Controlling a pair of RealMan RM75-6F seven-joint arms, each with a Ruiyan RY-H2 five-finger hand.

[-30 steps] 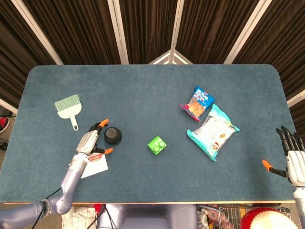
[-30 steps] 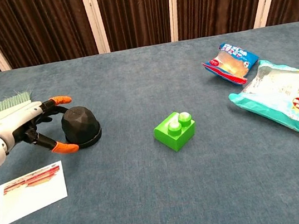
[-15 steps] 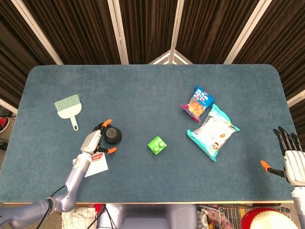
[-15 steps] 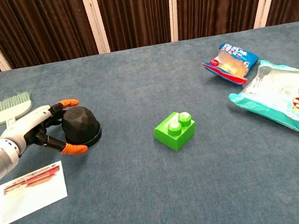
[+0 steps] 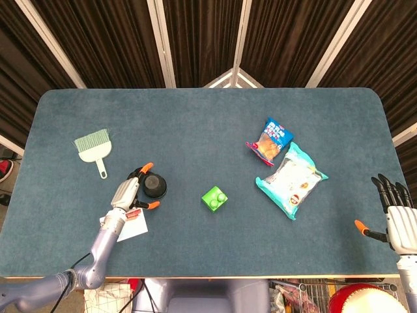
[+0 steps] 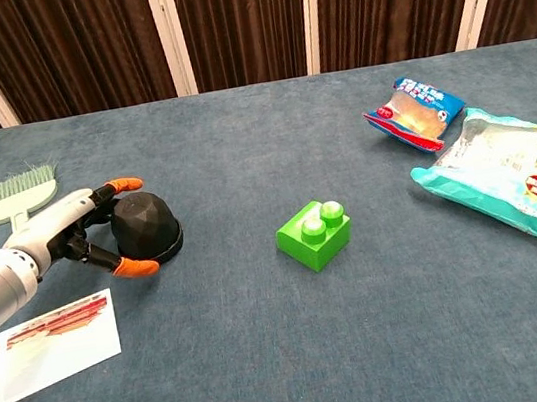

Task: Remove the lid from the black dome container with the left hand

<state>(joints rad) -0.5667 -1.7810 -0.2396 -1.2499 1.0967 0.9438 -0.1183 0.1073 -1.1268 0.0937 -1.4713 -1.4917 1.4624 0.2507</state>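
From above, the left hand (image 5: 128, 193) cups the black dome container (image 5: 155, 186) near the table's (image 5: 195, 124) left front, fingers spread around it, not clearly clamped. The right hand (image 5: 396, 218) idles open.

Chest view: fingertips (image 6: 127, 184) barely touch the lid (image 6: 143, 223). If they squeeze low, I'd guess the whole container lifts or skids.

A blue-grey carpeted table (image 5: 195, 124) carried everything. Just beside the left hand (image 6: 77, 237) sat the black dome container (image 6: 145, 229), fingers around it. A white card (image 6: 43, 349) lay near the hand's wrist side, and a small green brush (image 6: 13, 195) lay beyond it. Toward the right hand (image 5: 399, 215) were a green block (image 6: 315, 233), a blue-and-red snack bag (image 6: 415, 112) and a teal snack bag (image 6: 502, 171).
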